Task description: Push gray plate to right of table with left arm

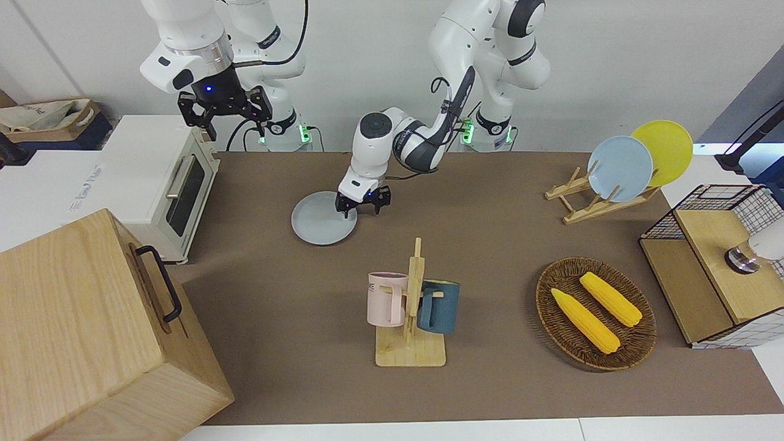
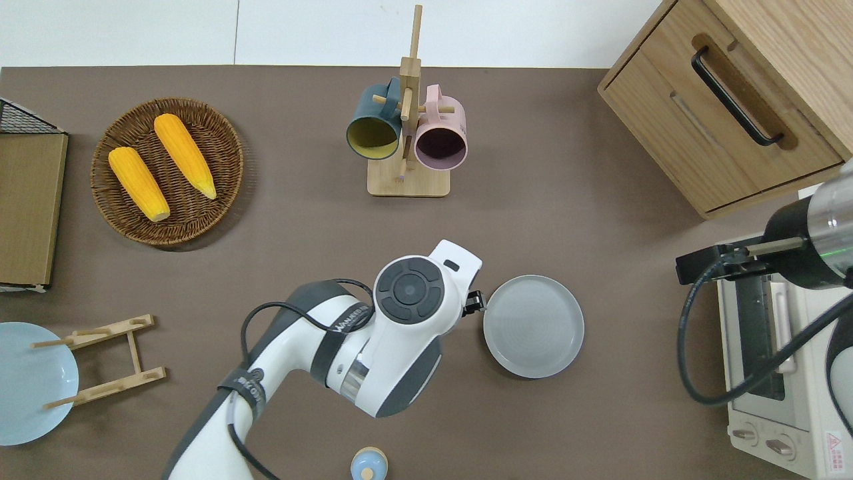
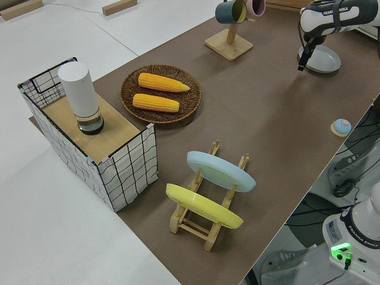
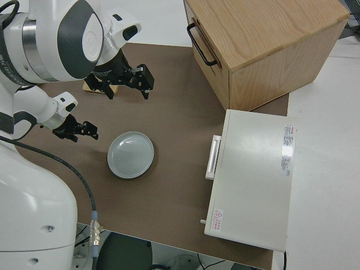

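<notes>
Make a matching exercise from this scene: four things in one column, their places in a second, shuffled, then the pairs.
Things:
1. gray plate
2. corn cobs
3. pink mug
4. yellow plate

Places:
A. in the wicker basket
B. flat on the table, beside the left gripper
C. upright in the wooden plate rack
D. hanging on the mug stand

Pairs: 1-B, 2-A, 3-D, 4-C
</notes>
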`<action>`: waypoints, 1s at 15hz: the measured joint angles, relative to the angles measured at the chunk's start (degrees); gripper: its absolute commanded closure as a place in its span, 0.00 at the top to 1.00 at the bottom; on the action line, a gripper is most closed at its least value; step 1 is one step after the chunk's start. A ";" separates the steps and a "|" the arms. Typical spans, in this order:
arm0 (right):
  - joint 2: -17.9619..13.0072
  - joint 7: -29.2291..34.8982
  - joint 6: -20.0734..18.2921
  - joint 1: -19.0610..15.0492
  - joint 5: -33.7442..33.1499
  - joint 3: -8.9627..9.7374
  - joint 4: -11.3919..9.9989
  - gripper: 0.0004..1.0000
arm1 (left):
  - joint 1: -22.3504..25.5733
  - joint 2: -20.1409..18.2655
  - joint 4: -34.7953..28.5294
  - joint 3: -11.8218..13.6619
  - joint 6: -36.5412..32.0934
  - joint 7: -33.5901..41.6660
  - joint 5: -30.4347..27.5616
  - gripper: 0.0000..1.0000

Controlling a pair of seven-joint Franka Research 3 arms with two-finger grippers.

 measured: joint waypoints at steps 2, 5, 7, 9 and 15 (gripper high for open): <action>0.00 0.00 0.00 0.00 0.00 0.00 0.00 0.98 | 3.12 -2.96 -0.11 0.04 -5.08 4.06 -0.69 0.99; 0.00 0.00 0.00 0.00 0.00 0.00 0.00 0.98 | 8.35 -7.80 -0.22 0.30 -13.10 10.28 -0.87 0.99; 0.00 0.00 0.00 0.00 0.00 0.00 0.00 0.98 | 12.32 -11.16 -0.29 0.43 -17.03 14.65 -0.87 0.99; 0.00 0.00 0.00 0.00 0.00 0.00 0.00 0.98 | 16.85 -14.48 -0.26 0.59 -20.78 19.61 -0.78 0.99; 0.00 0.00 0.00 0.00 0.00 0.00 0.00 0.98 | 29.25 -21.60 0.43 1.23 -30.47 34.69 1.30 0.99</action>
